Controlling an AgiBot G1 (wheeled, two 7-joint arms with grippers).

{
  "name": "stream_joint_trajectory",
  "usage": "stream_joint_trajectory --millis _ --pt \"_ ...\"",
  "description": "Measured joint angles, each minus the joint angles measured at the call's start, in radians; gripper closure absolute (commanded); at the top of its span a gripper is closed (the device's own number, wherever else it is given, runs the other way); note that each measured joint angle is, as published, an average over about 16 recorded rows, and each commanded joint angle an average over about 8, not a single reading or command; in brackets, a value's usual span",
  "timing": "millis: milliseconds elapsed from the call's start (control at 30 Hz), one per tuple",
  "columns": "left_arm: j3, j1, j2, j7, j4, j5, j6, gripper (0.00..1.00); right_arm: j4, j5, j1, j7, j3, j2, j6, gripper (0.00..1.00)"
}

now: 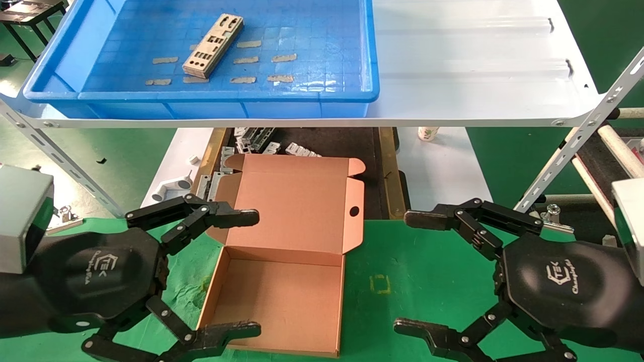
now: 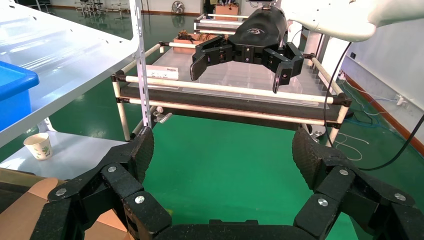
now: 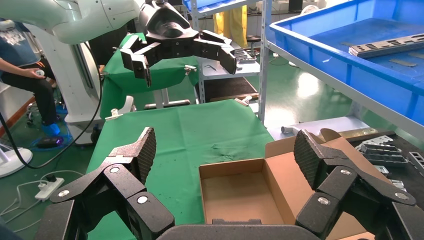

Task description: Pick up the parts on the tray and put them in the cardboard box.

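1. The left gripper [image 1: 241, 274] is hanging low at the near left, its fingers spread wide and gripping nothing; one fingertip [image 1: 246, 217] is lying over the left side of the box's lid and the other over the box's near left corner.
2. The right gripper [image 1: 415, 274] is hovering at the near right over the green mat [image 1: 427, 271], its fingers likewise spread and holding nothing, well apart from the box.
3. The box [image 1: 282, 301] is sitting open on the mat between the two grippers, its floor showing bare brown cardboard with nothing lying in it.
4. Its lid [image 1: 297, 206] is lying folded back away from the robot, showing rounded tuck flaps and a small round hole [image 1: 354, 211] near its right edge.
5. Just beyond the lid, grey brackets [image 1: 251, 138] are lying in a dark bin under the shelf [image 1: 478, 60], and a paper cup [image 1: 427, 133] is standing to their right.
6. The tray [image 1: 100, 95] is resting farther off on the white shelf, on its left part, with tan tape scraps [image 1: 284, 58] sticking to its grid floor.
7. The parts [image 1: 213, 45] are lying in the tray, left of its middle: a flat silver stack, long and narrow, set at a slant and punched with rectangular and oval cut-outs.
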Motion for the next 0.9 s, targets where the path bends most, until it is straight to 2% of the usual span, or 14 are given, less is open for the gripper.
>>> stream_joint_trajectory --millis 900 --pt "0.0 0.0 0.0 0.0 0.0 0.0 0.0 0.0 0.0 0.0 0.0 0.0 0.0 0.0 0.0 0.0"
